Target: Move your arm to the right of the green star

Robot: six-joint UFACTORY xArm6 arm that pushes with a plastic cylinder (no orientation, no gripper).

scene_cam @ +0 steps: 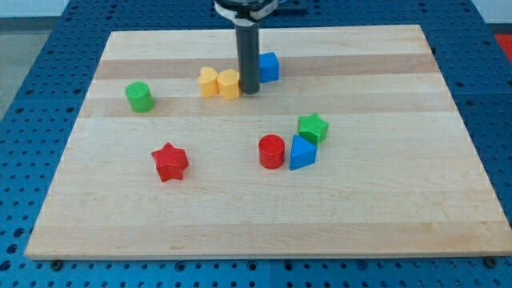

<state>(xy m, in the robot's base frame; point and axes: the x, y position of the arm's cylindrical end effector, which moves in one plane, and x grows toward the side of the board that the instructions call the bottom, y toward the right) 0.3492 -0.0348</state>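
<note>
Camera view | my tip [250, 90] sat beside yellow block [229, 84], well apart from green star [313, 127] | move not done (gripper in view)

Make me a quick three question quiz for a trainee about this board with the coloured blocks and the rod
1. True or false: my tip already sits to the view's right of the green star.
2. Which block touches the green star? A) red star B) blue triangular block C) green cylinder
3. Fill in: my tip stands between the yellow hexagonal block and the blue ____ near the view's top.

Key:
1. False. My tip is up and to the view's left of the green star.
2. B, the blue triangular block. The red star and green cylinder lie far off to the view's left.
3. cube.
</note>
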